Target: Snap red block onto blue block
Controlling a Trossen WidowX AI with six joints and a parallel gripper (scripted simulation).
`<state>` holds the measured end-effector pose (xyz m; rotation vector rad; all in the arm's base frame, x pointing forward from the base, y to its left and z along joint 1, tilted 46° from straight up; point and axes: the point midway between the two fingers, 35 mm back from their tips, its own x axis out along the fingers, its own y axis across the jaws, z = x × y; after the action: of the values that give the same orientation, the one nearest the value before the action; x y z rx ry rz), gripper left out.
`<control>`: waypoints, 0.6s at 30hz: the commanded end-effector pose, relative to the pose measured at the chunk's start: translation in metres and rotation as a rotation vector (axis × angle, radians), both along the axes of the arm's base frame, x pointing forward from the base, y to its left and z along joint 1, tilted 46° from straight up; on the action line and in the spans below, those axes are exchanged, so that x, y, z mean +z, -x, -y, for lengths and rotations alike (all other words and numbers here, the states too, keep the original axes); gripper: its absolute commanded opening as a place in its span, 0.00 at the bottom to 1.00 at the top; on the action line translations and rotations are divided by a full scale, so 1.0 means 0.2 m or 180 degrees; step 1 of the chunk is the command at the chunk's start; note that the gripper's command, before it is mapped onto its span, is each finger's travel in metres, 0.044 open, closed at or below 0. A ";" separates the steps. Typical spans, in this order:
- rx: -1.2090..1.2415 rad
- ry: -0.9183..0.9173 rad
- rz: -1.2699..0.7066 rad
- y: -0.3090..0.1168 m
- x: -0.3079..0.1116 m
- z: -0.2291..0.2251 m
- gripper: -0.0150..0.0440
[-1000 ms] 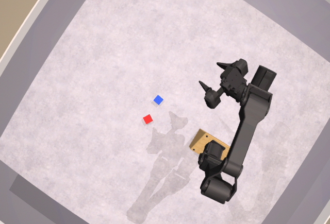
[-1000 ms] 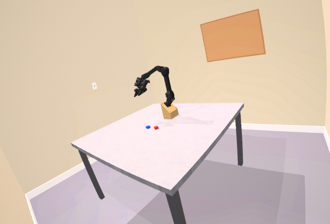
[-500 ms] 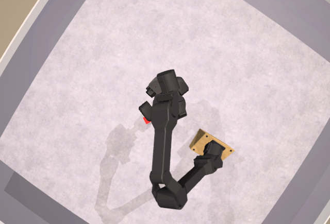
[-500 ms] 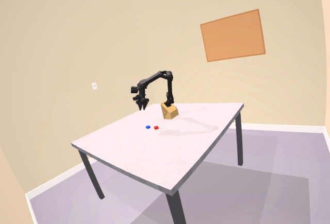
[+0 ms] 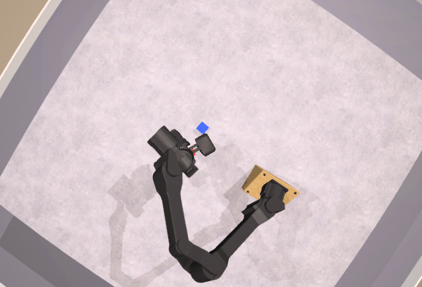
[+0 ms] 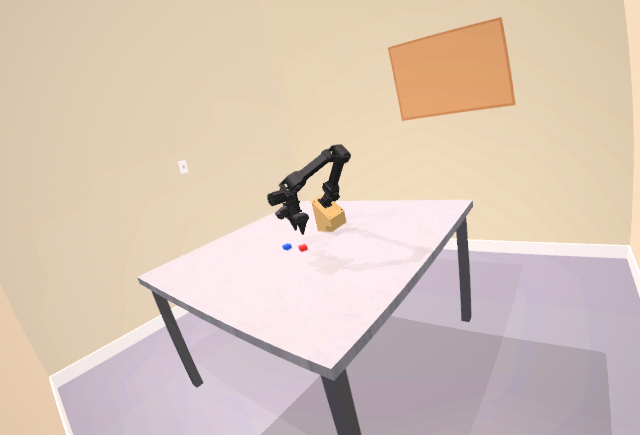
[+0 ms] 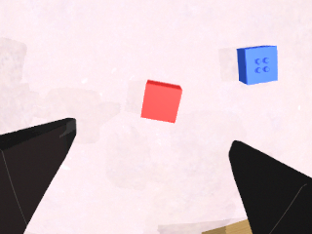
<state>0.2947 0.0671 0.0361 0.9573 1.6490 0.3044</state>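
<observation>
While open, claw point(image 5: 195, 156) point(image 6: 299, 231) point(image 7: 155, 138) above red block point(image 5: 194, 154) point(image 6: 302, 247) point(image 7: 162, 101).

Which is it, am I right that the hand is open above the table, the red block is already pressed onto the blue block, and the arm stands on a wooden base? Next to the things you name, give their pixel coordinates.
Not quite: the red block point(image 6: 302, 247) point(image 7: 161, 101) sits apart from the blue block point(image 5: 202, 127) point(image 6: 286, 246) point(image 7: 258, 65), as the wrist view shows. The rest holds.

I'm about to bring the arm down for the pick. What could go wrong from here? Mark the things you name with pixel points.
Two risks stand out. The red block point(image 6: 302, 247) point(image 7: 161, 101) sits turned relative to the open black fingers point(image 5: 194, 149) point(image 6: 299, 229), so closing might twist it or catch a corner. The studded blue block point(image 5: 202, 127) point(image 6: 286, 246) point(image 7: 261, 66) stands close beside it, toward one finger's side in the wrist view; a descent drifting that way could nudge it.
</observation>
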 end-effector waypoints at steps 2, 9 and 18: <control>-0.0024 0.0035 -0.0101 0.02 -0.01 -0.02 1.00; -0.0024 0.0030 -0.0101 0.02 -0.13 -0.14 1.00; -0.0024 0.0028 -0.0101 0.03 -0.19 -0.19 1.00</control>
<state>0.2921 0.1003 0.0035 0.9579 1.6648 0.2814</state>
